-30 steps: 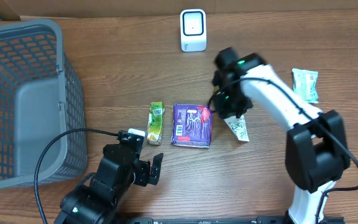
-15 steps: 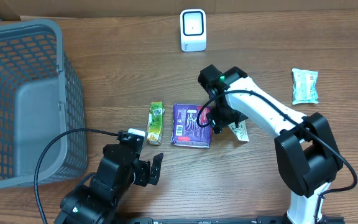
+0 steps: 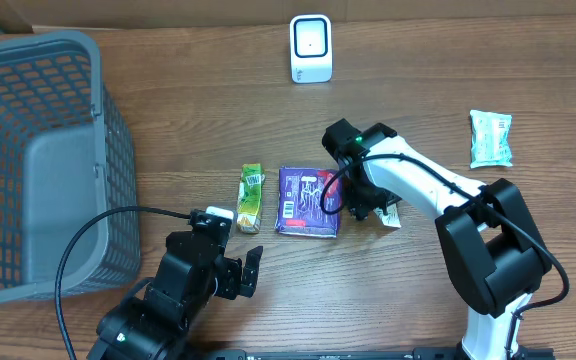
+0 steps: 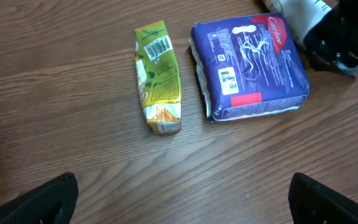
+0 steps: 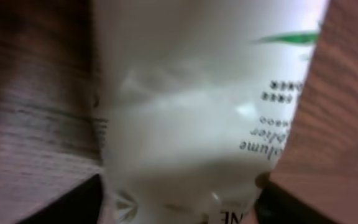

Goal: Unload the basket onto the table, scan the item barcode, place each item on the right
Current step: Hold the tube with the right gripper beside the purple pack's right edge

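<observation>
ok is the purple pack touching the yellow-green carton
No, the purple pack lies beside the yellow-green carton, with a strip of bare table showing between them in the left wrist view.

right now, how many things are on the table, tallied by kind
packaged goods: 4 (yellow-green juice carton, purple soft plastic pack, white pouch with green print, pale green crinkly packet)
grey plastic mesh basket: 1
white upright barcode scanner: 1
total: 6
</observation>
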Robot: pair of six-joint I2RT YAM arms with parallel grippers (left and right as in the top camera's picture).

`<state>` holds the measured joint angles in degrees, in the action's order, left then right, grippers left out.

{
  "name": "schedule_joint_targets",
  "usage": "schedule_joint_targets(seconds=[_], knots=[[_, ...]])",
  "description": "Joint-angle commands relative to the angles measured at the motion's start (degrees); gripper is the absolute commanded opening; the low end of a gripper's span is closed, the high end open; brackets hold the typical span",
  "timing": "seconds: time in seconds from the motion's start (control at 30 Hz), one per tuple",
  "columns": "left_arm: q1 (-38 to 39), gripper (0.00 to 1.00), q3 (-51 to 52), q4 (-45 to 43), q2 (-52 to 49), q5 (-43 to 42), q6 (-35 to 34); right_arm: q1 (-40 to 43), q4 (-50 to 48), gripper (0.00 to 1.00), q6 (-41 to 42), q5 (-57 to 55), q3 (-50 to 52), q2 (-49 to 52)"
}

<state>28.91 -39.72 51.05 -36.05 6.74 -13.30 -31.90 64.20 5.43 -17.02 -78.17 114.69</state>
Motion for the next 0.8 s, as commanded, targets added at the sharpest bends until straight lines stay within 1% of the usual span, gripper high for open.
schedule_joint_targets(seconds=[0.0,0.03,0.27,0.33,0.37,0.6,0.73,0.77], knots=[[0.46,1.00,0.20,-0.04,0.17,0.74,0.90,0.15,-0.52,0.61,0.17,-2.99,1.55,-1.42],[0.46,0.99,0.20,-0.04,0.15,0.74,0.90,0.15,-0.57,0.55,0.20,-3.58,1.70,-1.42],[0.46,1.00,0.20,-0.04,0.15,0.74,0.90,0.13,-1.77,0.19,0.31,-4.37,1.64,-1.44],[0.46,1.00,0.20,-0.04,0.15,0.74,0.90,0.13,-2.01,0.05,0.72,-3.63,1.49,-1.44],[0.46,1.00,0.20,-0.04,0.17,0.74,0.90,0.15,-2.01,0.04,0.76,-2.21,1.27,-1.44],[0.46,0.99,0.20,-0.04,0.15,0.74,0.90,0.55,-0.66,0.04,-0.79,11.43,-2.36,-2.95],[0.46,0.99,0.20,-0.04,0.15,0.74,0.90,3.91,-1.16,0.04,-3.06,24.61,-3.08,-6.64],[0.46,1.00,0.20,-0.04,0.17,0.74,0.90,6.05,-1.66,0.04,-4.17,30.71,-3.08,-7.67]])
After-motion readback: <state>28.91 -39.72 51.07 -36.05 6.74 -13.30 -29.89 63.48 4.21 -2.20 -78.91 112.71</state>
